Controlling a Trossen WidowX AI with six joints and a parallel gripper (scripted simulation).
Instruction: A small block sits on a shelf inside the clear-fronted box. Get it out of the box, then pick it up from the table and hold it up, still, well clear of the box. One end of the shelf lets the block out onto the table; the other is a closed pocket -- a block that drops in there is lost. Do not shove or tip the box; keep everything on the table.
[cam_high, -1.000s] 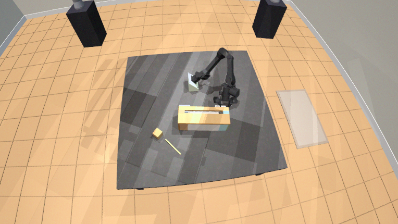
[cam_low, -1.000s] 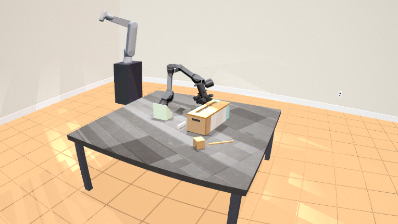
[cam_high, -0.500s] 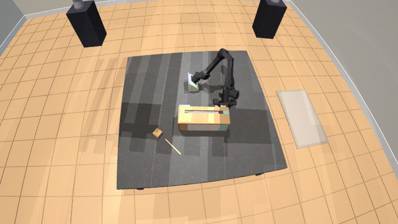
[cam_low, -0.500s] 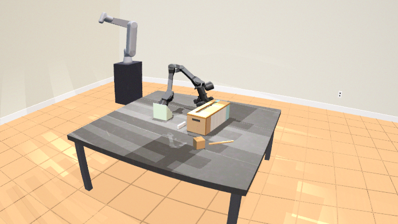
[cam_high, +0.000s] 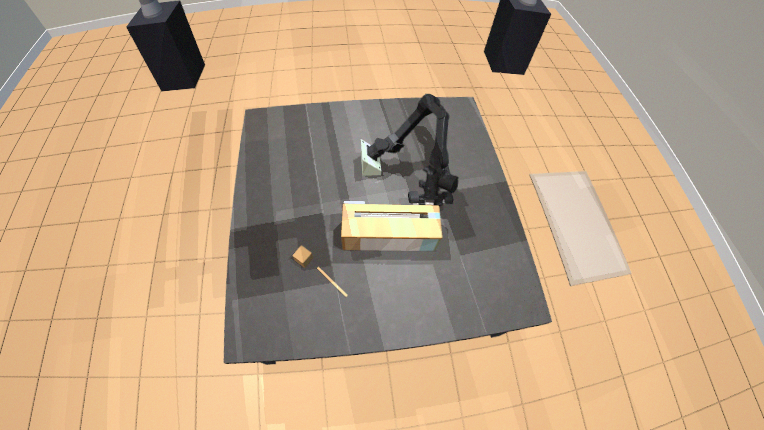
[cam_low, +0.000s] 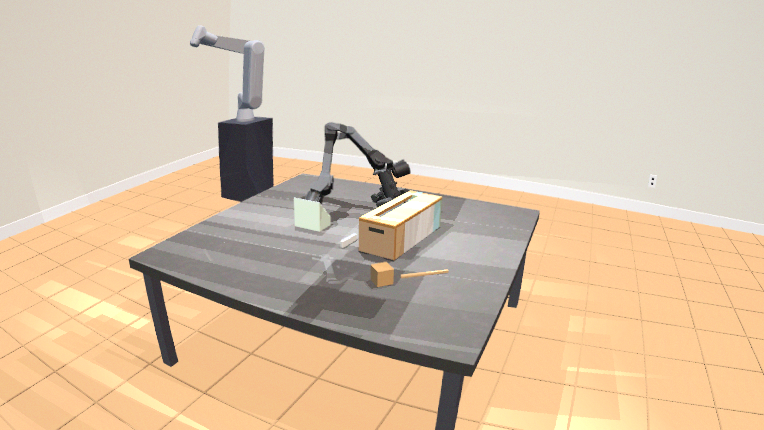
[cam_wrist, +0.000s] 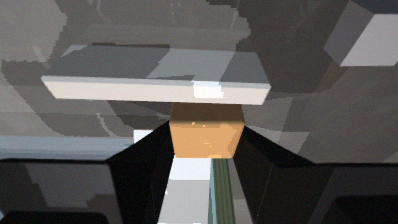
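The gripper (cam_high: 431, 202) (cam_low: 380, 200) (cam_wrist: 203, 126) is pinching the small orange block (cam_wrist: 205, 140) between its fingertips, outside the box (cam_high: 392, 227) (cam_low: 378, 243), at its arm-side face. A pale bar (cam_wrist: 150, 90) is lying just beyond the block, leaving little room on that side. The arm (cam_high: 408, 127) (cam_low: 327, 154) is arching back toward a pale green wedge (cam_high: 371, 169) (cam_low: 308, 214). A tan cube (cam_high: 302, 256) (cam_low: 381, 274) and a stick (cam_high: 332, 282) (cam_low: 425, 274) are resting inside the table's edges (cam_high: 384, 349) (cam_low: 299, 325), apart from the box. No writing is showing legibly.

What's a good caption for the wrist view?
Black tool fingers flank an orange block beside a pale bar.
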